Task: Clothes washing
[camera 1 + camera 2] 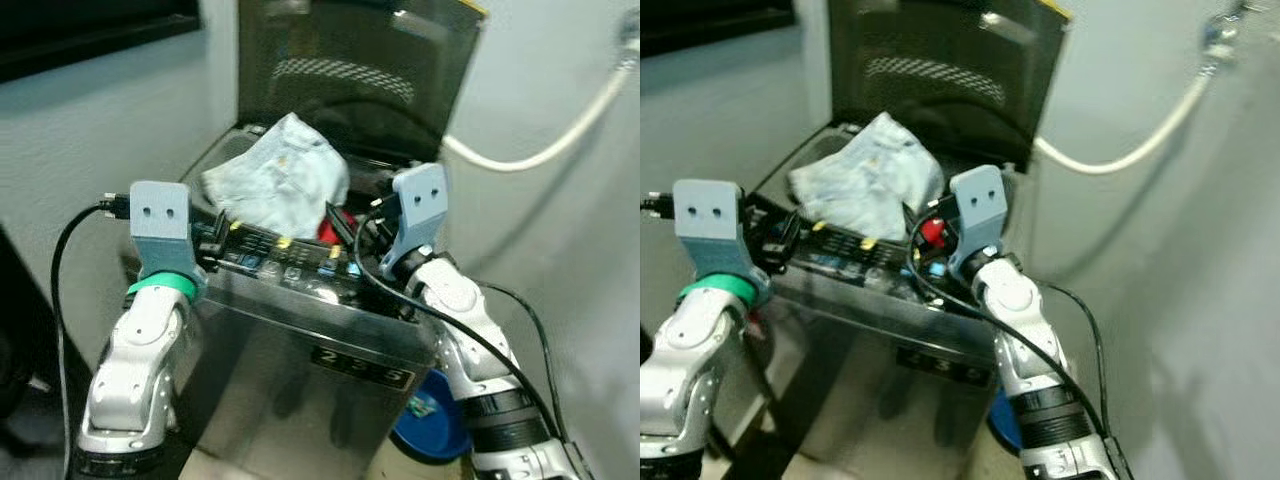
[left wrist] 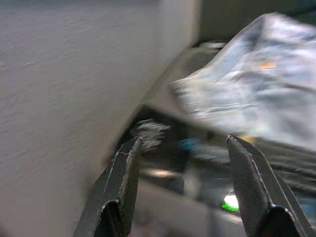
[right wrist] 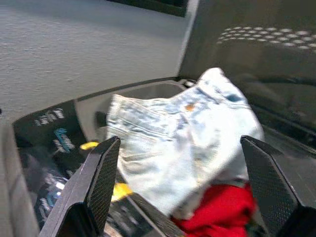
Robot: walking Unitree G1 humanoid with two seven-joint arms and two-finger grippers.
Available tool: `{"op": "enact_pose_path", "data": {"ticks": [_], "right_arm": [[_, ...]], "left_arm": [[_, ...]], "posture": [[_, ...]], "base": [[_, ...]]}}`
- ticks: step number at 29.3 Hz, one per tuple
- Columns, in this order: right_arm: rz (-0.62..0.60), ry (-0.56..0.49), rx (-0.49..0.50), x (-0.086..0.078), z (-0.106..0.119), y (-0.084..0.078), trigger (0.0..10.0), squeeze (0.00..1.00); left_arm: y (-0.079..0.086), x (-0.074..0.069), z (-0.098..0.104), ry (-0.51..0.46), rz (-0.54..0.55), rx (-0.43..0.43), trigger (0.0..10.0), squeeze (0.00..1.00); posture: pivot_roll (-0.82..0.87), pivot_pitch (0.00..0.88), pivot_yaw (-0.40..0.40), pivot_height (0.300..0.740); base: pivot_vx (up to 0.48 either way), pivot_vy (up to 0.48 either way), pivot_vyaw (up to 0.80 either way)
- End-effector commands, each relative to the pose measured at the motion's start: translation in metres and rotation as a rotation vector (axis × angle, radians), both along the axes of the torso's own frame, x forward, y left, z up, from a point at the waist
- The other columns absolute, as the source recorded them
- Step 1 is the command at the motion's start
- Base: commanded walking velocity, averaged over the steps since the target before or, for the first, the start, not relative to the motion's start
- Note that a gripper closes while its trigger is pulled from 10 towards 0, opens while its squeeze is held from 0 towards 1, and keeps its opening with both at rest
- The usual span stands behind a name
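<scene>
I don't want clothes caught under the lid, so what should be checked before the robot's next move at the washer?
1. Washer lid raised: ok.
2. Light denim garment inside the tub: not ok, it is heaped above the opening and hangs over the control panel.
3. Red garment pushed down: not ok, it shows beside the denim near the front rim.
4. Left gripper open and empty: ok, it points at the panel.
5. Right gripper open and empty: ok, it faces the denim.
6. Room left in the tub: cannot tell, the clothes hide it.
</scene>
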State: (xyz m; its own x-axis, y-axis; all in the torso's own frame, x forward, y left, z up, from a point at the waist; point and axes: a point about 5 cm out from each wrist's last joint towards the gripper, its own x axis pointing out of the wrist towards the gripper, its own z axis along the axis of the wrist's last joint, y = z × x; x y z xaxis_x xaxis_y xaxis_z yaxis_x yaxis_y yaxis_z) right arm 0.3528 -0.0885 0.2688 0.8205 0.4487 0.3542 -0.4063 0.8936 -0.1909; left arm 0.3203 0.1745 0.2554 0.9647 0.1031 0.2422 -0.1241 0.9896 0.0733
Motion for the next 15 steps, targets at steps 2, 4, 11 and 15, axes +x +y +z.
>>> {"op": "enact_pose_path", "data": {"ticks": [2, 4, 11, 15], "right_arm": [[-0.030, -0.007, 0.011, 0.000, -0.001, -0.006, 10.0, 0.00], [-0.035, -0.009, 0.014, 0.001, -0.001, -0.007, 10.0, 0.00], [-0.030, 0.008, 0.018, 0.001, -0.008, -0.005, 10.0, 0.00], [-0.023, 0.018, 0.006, 0.003, -0.012, -0.003, 10.0, 0.00]], "left_arm": [[-0.011, 0.002, 0.006, -0.030, -0.023, 0.001, 10.0, 0.00], [-0.008, 0.003, 0.007, -0.050, -0.001, 0.016, 10.0, 0.00], [-0.002, 0.001, 0.004, -0.115, 0.049, -0.053, 10.0, 0.00], [-0.003, -0.002, -0.001, -0.080, 0.032, -0.041, 10.0, 0.00]], "posture": [[0.03, 0.033, -0.026, 0.740], [0.04, 0.023, -0.020, 0.740], [0.06, 0.013, -0.045, 0.740], [0.07, 0.011, -0.048, 0.740]], "base": [[0.000, 0.000, 0.80], [0.000, 0.000, 0.80], [0.000, 0.000, 0.80], [0.000, 0.000, 0.80]]}}
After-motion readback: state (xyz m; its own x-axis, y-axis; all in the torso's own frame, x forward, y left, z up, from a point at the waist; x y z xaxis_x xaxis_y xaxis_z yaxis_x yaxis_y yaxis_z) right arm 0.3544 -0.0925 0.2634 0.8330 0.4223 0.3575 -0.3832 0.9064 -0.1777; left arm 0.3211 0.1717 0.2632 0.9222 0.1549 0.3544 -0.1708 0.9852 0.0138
